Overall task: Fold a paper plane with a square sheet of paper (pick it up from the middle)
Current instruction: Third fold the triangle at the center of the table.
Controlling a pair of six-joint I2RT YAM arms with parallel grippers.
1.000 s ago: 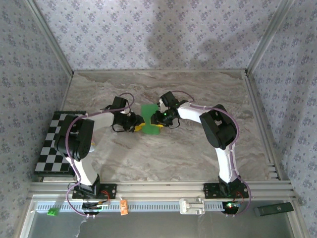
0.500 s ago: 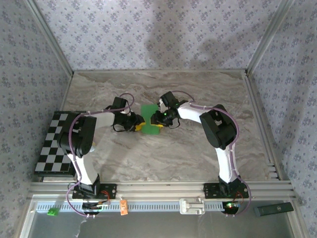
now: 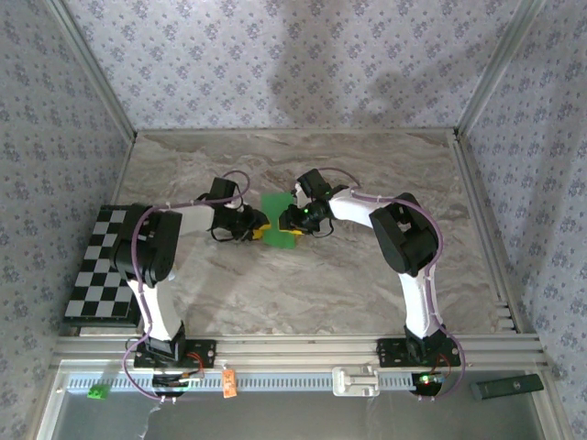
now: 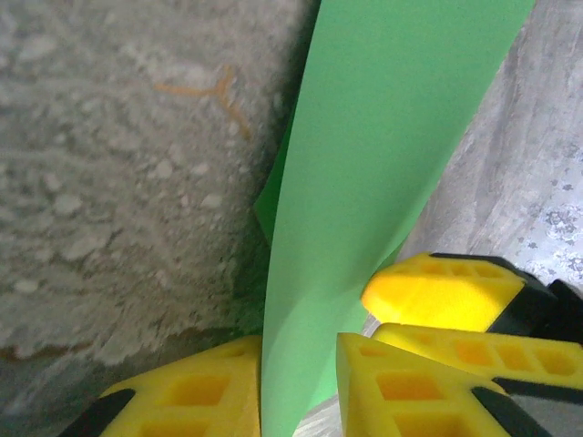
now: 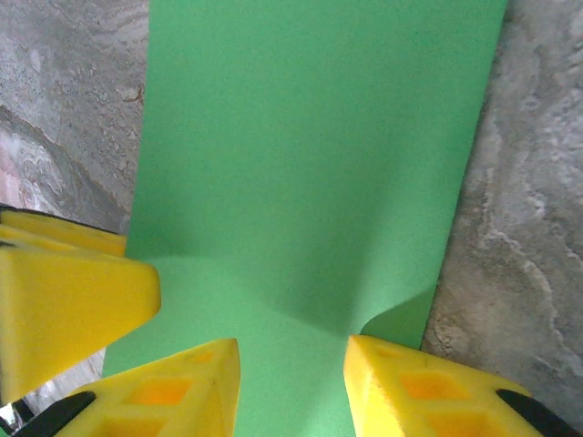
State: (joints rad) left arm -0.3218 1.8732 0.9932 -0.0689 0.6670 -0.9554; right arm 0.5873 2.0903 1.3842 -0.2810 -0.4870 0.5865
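Square sheet of paper [image 3: 280, 223], lying mid-table [image 3: 367, 165] between both arms, one flap raised. Left gripper [image 4: 299, 344]: its fingers flank the raised flap, though I cannot tell whether they pinch it. Right gripper [image 5: 291, 346]: jaws part-open, tips on the flat portion, gripping nothing. To fold cleanly I would anchor with the right tips, close the left gently, and lay the flap over edge to edge before creasing.

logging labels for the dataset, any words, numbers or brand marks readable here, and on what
No text can be read.
thin bright green paper sheet: plain, no print.
black-and-white checkered board: squares only.
flat black bar by the front rail: any label too small to read.
small orange tag on that rail: likewise.
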